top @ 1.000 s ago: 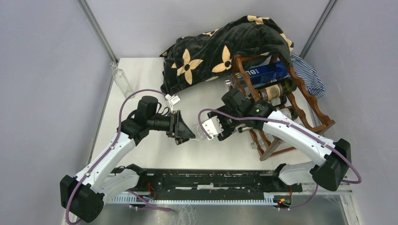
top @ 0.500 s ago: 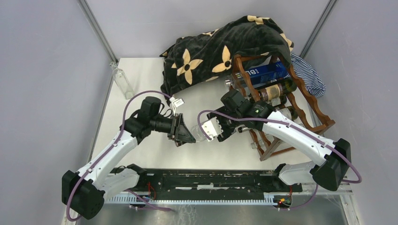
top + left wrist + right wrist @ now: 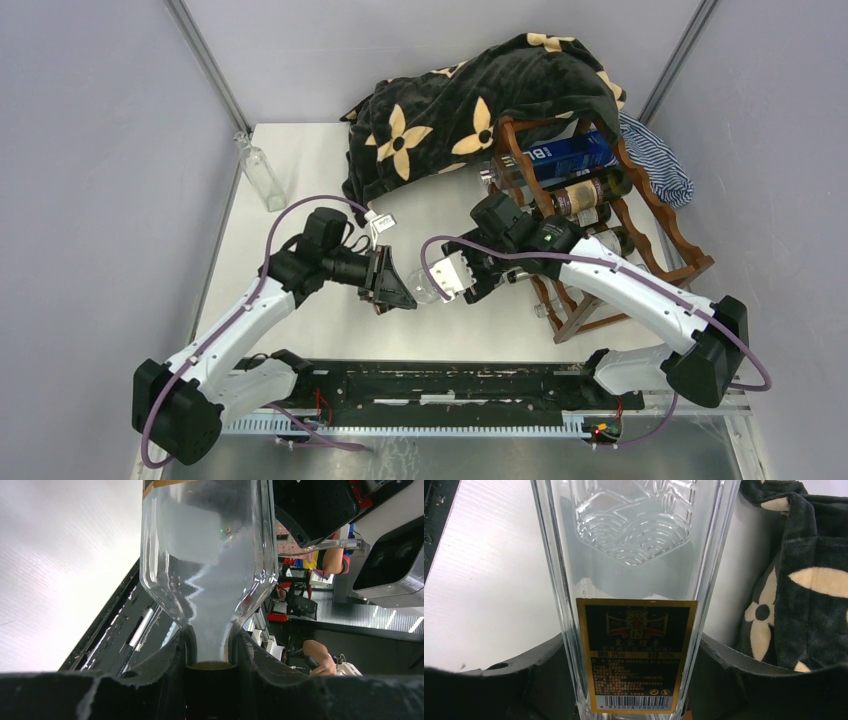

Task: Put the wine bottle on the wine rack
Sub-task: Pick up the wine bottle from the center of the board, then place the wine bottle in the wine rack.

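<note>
The wine bottle (image 3: 425, 283) is clear glass with a black and gold label (image 3: 636, 655). It hangs level above the table between my two grippers. My left gripper (image 3: 400, 290) is shut on its thin neck (image 3: 210, 647), with both black fingers (image 3: 165, 665) pressed against the glass. My right gripper (image 3: 455, 275) is shut on the bottle's square body (image 3: 636, 555), near its base. The wine rack (image 3: 672, 232), dark reddish-brown with wavy rails, stands at the right behind my right arm.
A black blanket with beige flowers (image 3: 470, 100) drapes over the rack's top and the back of the table. The rack holds a blue box (image 3: 560, 158) and a dark bottle (image 3: 590, 190). A small clear bottle (image 3: 262, 178) stands at the far left. Striped cloth (image 3: 655, 160) lies behind the rack.
My left gripper has hardly moved and its jaws have narrowed onto the bottle's neck. The right arm and the bottle have stayed in place.
</note>
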Controlling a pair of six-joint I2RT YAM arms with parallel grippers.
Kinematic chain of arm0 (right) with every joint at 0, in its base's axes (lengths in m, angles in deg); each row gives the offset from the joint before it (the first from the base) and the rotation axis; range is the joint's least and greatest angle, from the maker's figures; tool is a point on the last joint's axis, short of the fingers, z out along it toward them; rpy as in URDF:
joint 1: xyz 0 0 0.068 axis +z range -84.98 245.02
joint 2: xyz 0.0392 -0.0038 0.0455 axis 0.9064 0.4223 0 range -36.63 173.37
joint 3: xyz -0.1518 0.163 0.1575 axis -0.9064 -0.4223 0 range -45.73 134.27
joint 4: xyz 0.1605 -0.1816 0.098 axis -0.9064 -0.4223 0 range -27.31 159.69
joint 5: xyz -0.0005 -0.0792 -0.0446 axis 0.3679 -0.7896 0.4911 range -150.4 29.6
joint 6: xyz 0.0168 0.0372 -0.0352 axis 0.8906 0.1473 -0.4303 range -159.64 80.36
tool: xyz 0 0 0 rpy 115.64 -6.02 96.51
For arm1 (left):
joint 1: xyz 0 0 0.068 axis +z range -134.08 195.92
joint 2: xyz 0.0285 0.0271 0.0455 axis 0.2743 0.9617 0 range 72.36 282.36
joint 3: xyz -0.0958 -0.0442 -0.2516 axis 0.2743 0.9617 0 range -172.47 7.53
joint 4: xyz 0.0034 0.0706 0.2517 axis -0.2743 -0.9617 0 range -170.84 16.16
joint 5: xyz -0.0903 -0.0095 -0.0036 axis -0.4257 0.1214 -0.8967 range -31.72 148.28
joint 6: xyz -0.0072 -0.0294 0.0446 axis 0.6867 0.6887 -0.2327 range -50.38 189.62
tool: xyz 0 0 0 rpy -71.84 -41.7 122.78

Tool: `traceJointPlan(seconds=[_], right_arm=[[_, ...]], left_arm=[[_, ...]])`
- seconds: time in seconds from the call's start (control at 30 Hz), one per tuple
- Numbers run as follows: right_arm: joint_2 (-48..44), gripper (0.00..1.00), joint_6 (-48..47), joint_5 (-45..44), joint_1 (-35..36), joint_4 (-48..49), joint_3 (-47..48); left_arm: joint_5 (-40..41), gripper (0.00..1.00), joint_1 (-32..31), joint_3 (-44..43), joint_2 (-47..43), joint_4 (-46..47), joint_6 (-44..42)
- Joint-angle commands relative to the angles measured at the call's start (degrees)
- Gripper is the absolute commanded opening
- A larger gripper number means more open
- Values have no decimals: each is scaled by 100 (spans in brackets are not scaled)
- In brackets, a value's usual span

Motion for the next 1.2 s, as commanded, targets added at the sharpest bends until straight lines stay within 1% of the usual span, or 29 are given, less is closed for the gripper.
traceJointPlan(seconds=[0.0,0.07,0.1,0.3,0.47,0.57,0.63,0.77,0.9,1.0,1.17], right_arm=[[-216,67,181,249,32,430,312],[-212,93,253,388,32,266,443],[-217,98,264,473,31,172,531],[-168,98,119,1106,-10,-710,1303],[-91,98,-416,2010,-260,-1758,2159],[-52,98,-734,2599,-463,-2322,2600],[-80,98,-782,2784,-601,-2441,2735],[-162,98,-754,2779,-754,-2361,2635],[-316,98,163,2659,-1059,-1503,2524],[-378,98,899,2652,-1475,-820,2599],[-450,98,1710,2520,-1933,-91,2642]], left_arm=[[-543,2,-50,-191,-350,508,-20],[-504,2,-48,-147,-431,525,-13],[-464,2,-53,-130,-461,529,-13],[-252,2,-47,-106,-654,388,-258],[-112,2,-48,-73,-774,452,-328],[-120,2,-51,37,-802,717,-170],[-126,2,-47,114,-828,993,30],[-100,2,-47,269,-904,1773,614],[-85,2,-105,319,-983,2076,753],[47,2,-376,407,-1015,2436,907],[588,2,-994,488,-945,3126,977]])
